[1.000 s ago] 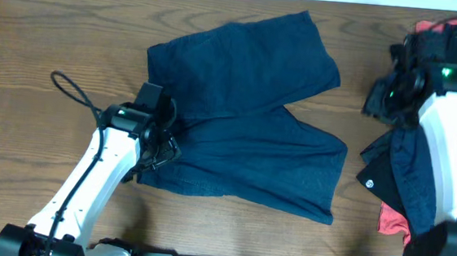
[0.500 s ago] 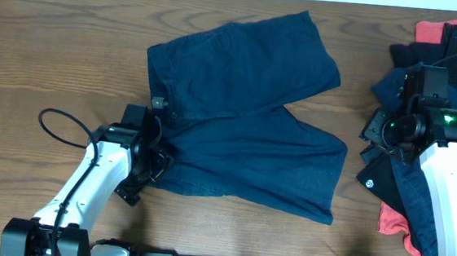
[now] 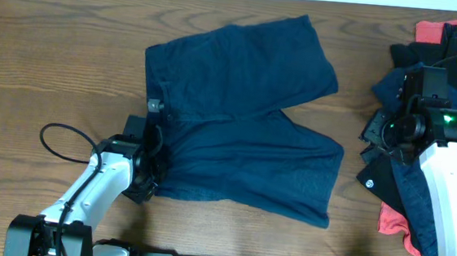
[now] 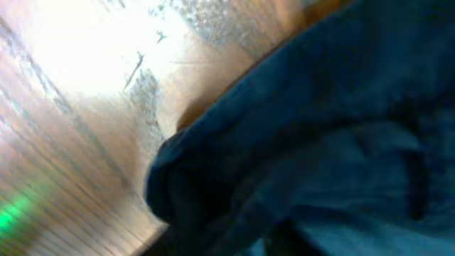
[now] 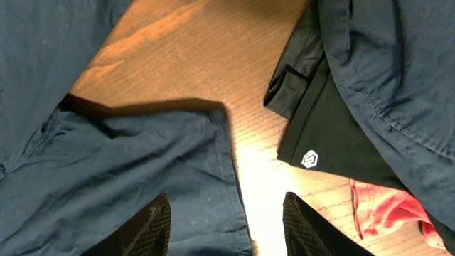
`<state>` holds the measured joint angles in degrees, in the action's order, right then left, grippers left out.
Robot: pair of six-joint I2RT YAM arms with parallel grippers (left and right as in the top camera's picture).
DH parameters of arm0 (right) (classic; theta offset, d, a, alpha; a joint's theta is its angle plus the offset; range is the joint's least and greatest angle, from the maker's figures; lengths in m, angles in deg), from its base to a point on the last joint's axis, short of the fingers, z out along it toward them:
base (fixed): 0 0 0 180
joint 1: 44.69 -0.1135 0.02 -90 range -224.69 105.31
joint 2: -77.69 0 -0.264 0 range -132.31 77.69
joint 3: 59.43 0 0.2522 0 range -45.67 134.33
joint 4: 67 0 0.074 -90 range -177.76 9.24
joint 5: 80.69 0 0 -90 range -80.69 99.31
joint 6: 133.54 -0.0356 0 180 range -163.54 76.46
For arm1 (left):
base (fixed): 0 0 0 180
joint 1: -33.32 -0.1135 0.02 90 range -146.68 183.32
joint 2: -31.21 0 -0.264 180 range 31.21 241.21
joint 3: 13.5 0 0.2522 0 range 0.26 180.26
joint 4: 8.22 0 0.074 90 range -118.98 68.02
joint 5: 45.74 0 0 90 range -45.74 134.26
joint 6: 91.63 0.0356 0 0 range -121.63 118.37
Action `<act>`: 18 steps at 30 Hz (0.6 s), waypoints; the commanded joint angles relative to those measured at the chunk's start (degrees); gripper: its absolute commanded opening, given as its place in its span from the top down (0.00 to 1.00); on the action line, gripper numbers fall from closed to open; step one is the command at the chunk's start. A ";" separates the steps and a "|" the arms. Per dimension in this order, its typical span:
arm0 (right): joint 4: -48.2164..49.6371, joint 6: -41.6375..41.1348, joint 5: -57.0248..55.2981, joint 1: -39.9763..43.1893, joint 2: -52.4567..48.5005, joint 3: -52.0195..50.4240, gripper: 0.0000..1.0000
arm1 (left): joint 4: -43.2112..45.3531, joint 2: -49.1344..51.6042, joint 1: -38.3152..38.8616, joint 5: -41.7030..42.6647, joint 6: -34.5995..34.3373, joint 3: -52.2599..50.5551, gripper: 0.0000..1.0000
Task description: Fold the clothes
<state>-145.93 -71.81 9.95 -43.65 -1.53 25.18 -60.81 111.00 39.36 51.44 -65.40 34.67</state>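
- Navy shorts (image 3: 245,121) lie spread flat mid-table. Waistband is to the L, both legs point R: far leg angles to the far R, near leg to the near R.
- Waist button (image 3: 154,104) shows at the shorts' L edge.
- L gripper (image 3: 151,175) sits low at the shorts' near-L corner, at the waistband end, right against the cloth.
- L wrist cam is filled w/ blurry navy fabric, a fold bulging over the wood table (image 3: 55,49). Fingers aren't visible there, so can't tell if the jaws are clamped on the cloth or not.
- R gripper (image 3: 375,130) hangs btwn the shorts and the pile of clothes (image 3: 408,183), above the table.
- In the R wrist cam its fingers (image 5: 156,224) stand well apart w/ nothing btwn them, over the hem of a shorts leg.
- The pile is at the R edge:
  - a navy piece on top
  - a black piece (image 3: 376,179) w/ small white logo on its L side
  - coral-red bits (image 3: 393,223) at near and far ends.
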 commanded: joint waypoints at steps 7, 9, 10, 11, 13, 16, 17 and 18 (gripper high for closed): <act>-7.91 0.28 9.46 -0.37 0.20 -0.37 0.50 | -0.52 -0.55 -0.35 -1.55 5.77 -0.13 0.94; -10.32 1.03 14.53 -0.94 0.20 -0.50 0.49 | -0.52 -1.20 -0.35 -0.96 8.44 0.13 0.94; -11.43 1.73 16.79 -1.46 0.20 -0.63 0.47 | -0.50 -1.51 -0.35 -0.48 9.44 0.26 0.94; -12.79 2.51 19.47 -2.36 0.20 -0.94 0.46 | -0.52 -1.88 -0.35 -0.04 10.49 0.44 0.94; -15.23 3.34 24.11 -4.79 0.20 -1.95 0.43 | -0.59 -2.91 -0.35 0.46 12.63 0.85 0.94; -16.76 3.63 31.45 -9.86 0.35 -4.70 0.43 | -0.68 -4.94 -0.35 0.52 14.73 1.42 0.94; -16.41 2.99 34.03 -11.82 0.61 -5.92 0.43 | -0.55 -5.55 -0.35 0.50 15.19 1.49 0.94; -15.69 1.75 35.93 -13.53 0.94 -7.13 0.43 | -0.48 -6.10 -0.35 0.50 15.32 1.51 0.94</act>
<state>-161.97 -69.69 35.02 -53.35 -1.51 20.50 -61.33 106.76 39.36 51.64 -53.68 34.63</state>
